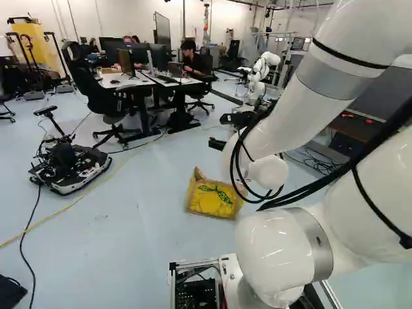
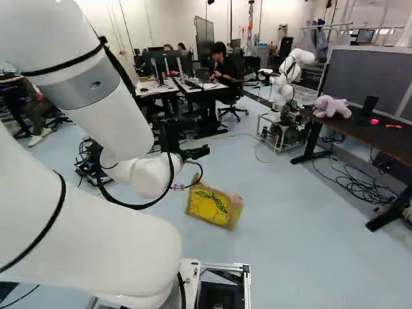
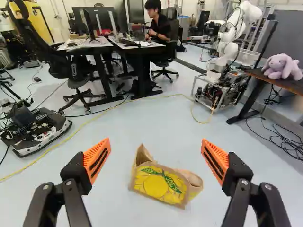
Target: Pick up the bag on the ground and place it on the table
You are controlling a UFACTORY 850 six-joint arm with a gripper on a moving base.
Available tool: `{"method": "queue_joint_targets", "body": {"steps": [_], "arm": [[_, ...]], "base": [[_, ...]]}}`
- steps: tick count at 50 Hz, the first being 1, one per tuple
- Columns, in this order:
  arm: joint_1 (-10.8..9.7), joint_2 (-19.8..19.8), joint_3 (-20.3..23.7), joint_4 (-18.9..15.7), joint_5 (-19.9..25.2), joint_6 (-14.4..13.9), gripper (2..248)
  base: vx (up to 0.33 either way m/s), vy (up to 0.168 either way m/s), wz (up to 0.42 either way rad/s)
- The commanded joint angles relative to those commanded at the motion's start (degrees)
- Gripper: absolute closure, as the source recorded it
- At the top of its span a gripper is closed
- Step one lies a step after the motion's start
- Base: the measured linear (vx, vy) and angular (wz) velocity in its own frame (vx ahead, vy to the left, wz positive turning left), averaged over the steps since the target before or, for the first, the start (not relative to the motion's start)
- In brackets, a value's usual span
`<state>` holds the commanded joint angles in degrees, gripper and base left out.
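Note:
The gripper is held out above the floor at the end of my raised arm. In the wrist view the gripper stands wide open with nothing between its orange pads. A brown paper bag with a yellow and green print lies on the floor ahead of the base. The same bag shows in the wrist view, beyond and below the fingers, in line with the gap and not touched. A dark-topped table stands at the right of the right base view.
A purple plush toy sits on the dark table, cables beneath it. Another robot stands beyond. A low wheeled device is at the left, near a yellow cable. Desks and an office chair stand farther back.

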<state>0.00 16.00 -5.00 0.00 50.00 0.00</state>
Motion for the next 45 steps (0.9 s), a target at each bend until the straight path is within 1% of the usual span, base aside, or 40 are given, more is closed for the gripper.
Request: {"method": "queue_joint_targets", "body": {"steps": [9,45], "arm": [[0.0,0.0,0.0,0.0,0.0,0.0,3],[0.0,0.0,0.0,0.0,0.0,0.0,3]], "base": [[0.228,0.045,0.189],[0.194,0.003,-0.004]]}}
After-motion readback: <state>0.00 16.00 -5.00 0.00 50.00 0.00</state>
